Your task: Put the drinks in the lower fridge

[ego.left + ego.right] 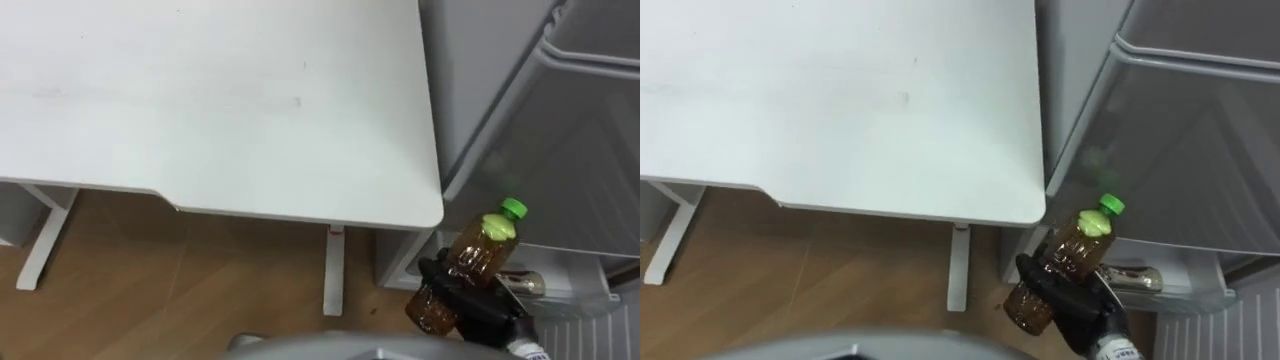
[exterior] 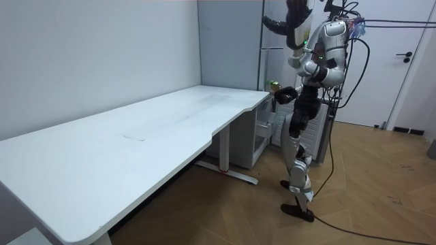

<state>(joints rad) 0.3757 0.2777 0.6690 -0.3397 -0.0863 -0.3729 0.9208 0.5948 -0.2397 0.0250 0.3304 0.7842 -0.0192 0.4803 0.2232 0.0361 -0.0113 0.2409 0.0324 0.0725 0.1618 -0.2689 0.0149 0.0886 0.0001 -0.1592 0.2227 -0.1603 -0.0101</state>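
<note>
Amber-brown plastic bottle (image 1: 470, 268) with a bright green cap (image 1: 513, 209), tilted. The black right hand (image 1: 480, 305) clasps its lower half, wrist cut off at the bottom edge. The bottle is in the air just off the white table's (image 1: 250, 120) near right corner, before the fridge (image 1: 590, 150). Behind it something pale (image 1: 525, 283) lies on a low fridge shelf, hard to make out. In the room view the left hand (image 2: 274, 26) is raised high beside the fridge; I cannot tell how its fingers are set.

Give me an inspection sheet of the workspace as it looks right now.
Surface: white table, top bare.
Job's things: brown drink bottle, green cap, tilted, held beside the open fridge; what looks like a second drink lies low inside it.
Clutter: nothing seen.
Hands: right hand curled round the bottle; left hand raised high in the room view.
Cables: a black one trails across the floor from the robot, more run overhead to its back.
Surroundings: wooden floor.
</note>
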